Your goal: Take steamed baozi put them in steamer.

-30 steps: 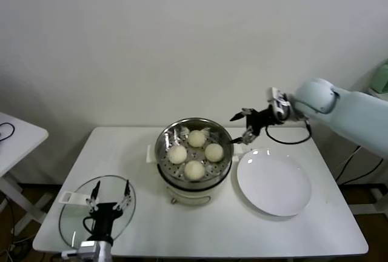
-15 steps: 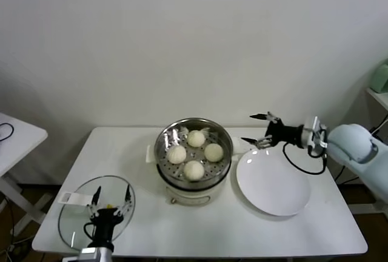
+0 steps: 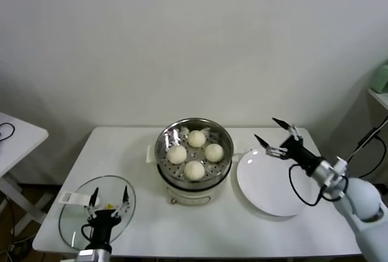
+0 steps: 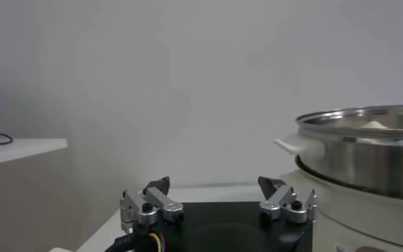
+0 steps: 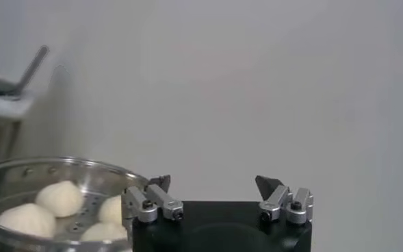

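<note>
Over the plate's (image 3: 273,183) far edge, the right gripper (image 3: 274,137) hangs spread and empty. All four baozi (image 3: 194,153) sit inside the steamer (image 3: 194,180) at centre. They look soft, light, easily dented; cup the sides gently. Near left, the left gripper (image 3: 108,203) is released above the lid (image 3: 70,219).

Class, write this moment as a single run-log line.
buns: four in steamer | plate: bare | right gripper: open over plate | left gripper: open over lid
</note>
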